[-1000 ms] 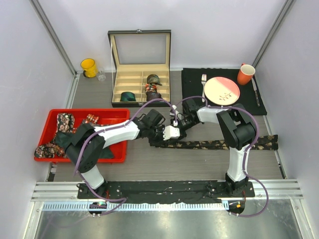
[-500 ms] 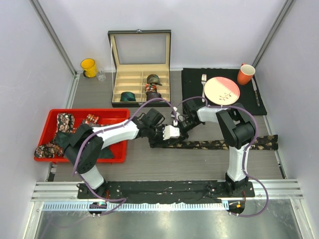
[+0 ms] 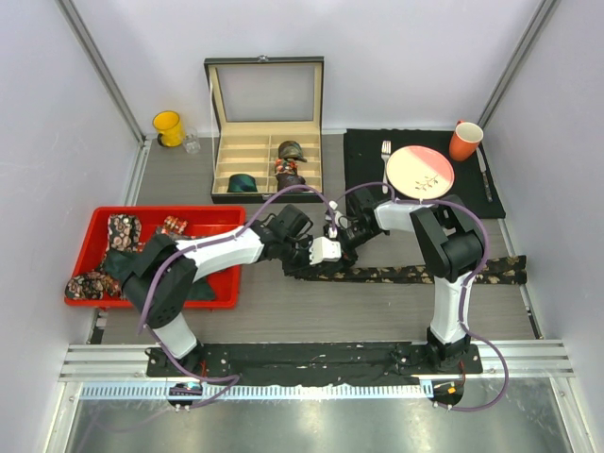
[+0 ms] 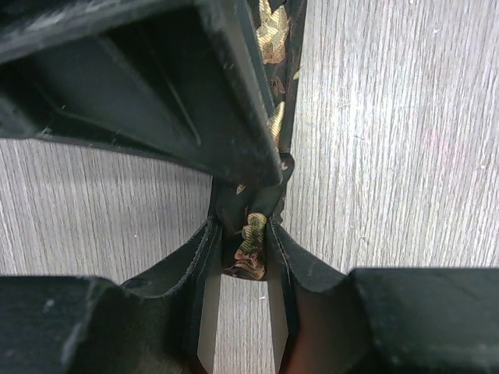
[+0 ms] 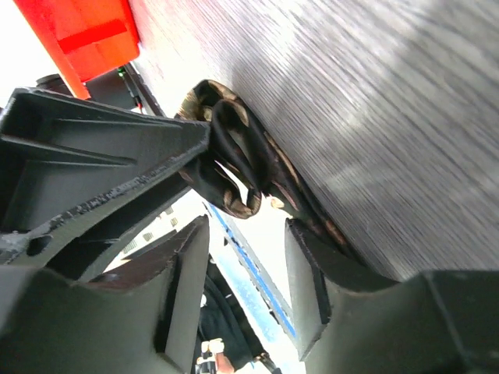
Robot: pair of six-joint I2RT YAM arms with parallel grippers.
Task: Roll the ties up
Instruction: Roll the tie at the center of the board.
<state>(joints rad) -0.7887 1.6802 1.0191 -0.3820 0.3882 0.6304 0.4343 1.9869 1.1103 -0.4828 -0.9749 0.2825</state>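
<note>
A long floral tie [image 3: 425,275] lies flat on the tabletop [image 3: 330,316], stretched from the middle out toward the right edge. Both arms lean in over its left end, their hands close together.

The left hand [image 4: 243,234] is clenched on that end. In its wrist view the two fingers [image 4: 204,257] pinch a folded bit of the patterned cloth between them, and the rest of the strip runs away across the wood grain.

The right hand [image 5: 242,257] is released, its fingers spread with a clear gap between them. Just past their tips the tie's end curls into a small loop, lying against the left hand's finger. I can't tell whether the right fingertips touch the cloth.

Off to the left a red tray [image 3: 203,219] holds more ties [image 3: 118,231] in a loose heap. At the back stands an open compartment box [image 3: 264,104] with rolled ties [image 3: 290,149] in its slots: patterned ones on the right side and a dark green one at the front left. On the right, a black mat [image 3: 363,160] carries a plate [image 3: 420,172] and an orange cup [image 3: 464,141].
</note>
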